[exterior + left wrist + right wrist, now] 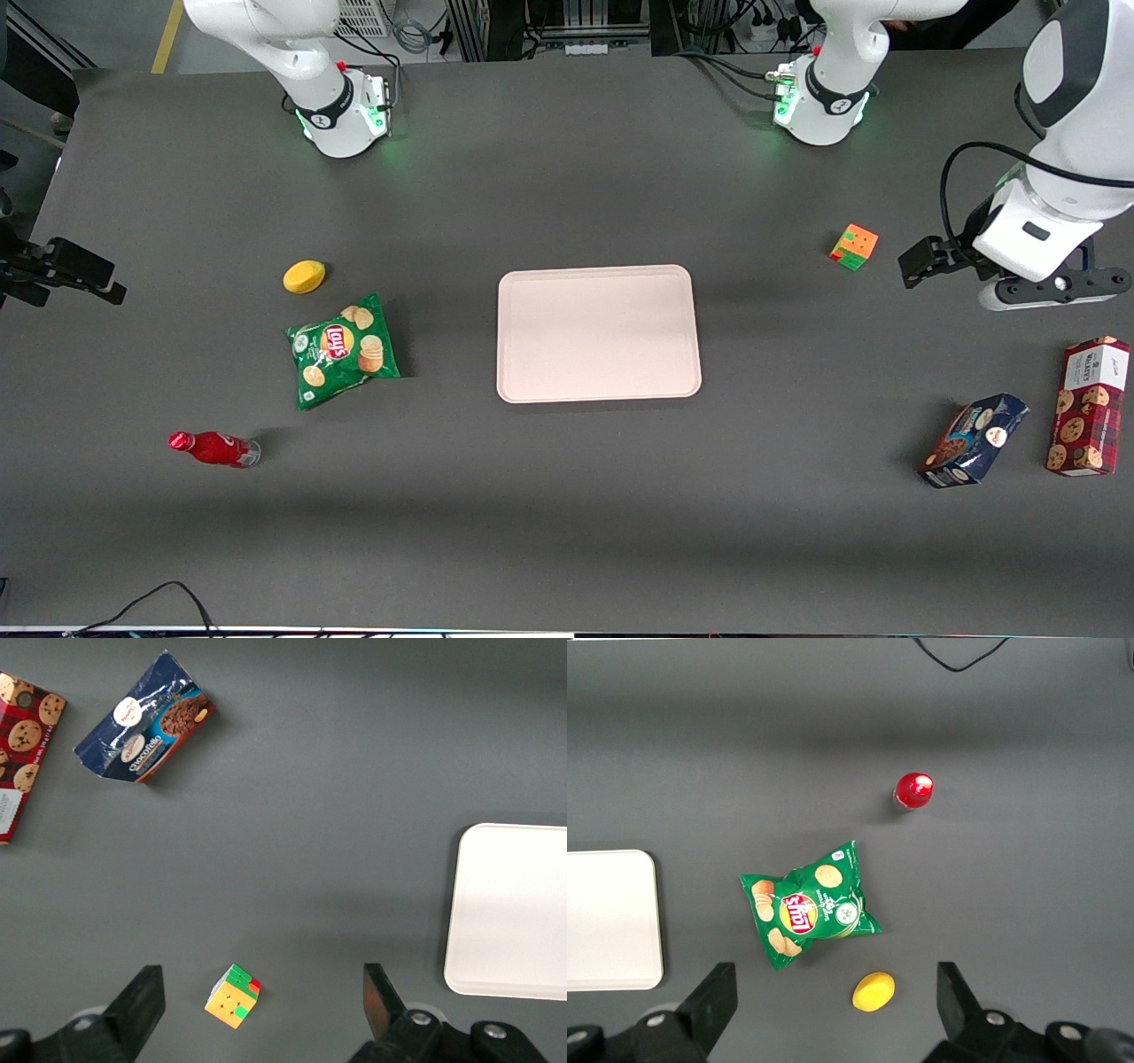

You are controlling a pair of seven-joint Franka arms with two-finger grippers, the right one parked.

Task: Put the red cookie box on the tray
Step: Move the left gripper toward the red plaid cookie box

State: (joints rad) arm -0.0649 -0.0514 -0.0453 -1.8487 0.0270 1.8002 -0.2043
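Note:
The red cookie box lies flat on the table at the working arm's end, its white label panel pointing away from the front camera. It also shows at the edge of the left wrist view. The pale pink tray sits bare at the table's middle. My left gripper hangs open and holds nothing. It is above the table, farther from the front camera than the box and well apart from it.
A dark blue cookie package lies beside the red box, toward the tray. A colour cube sits below my gripper's fingers. Toward the parked arm's end lie a green chips bag, a yellow lemon and a red bottle.

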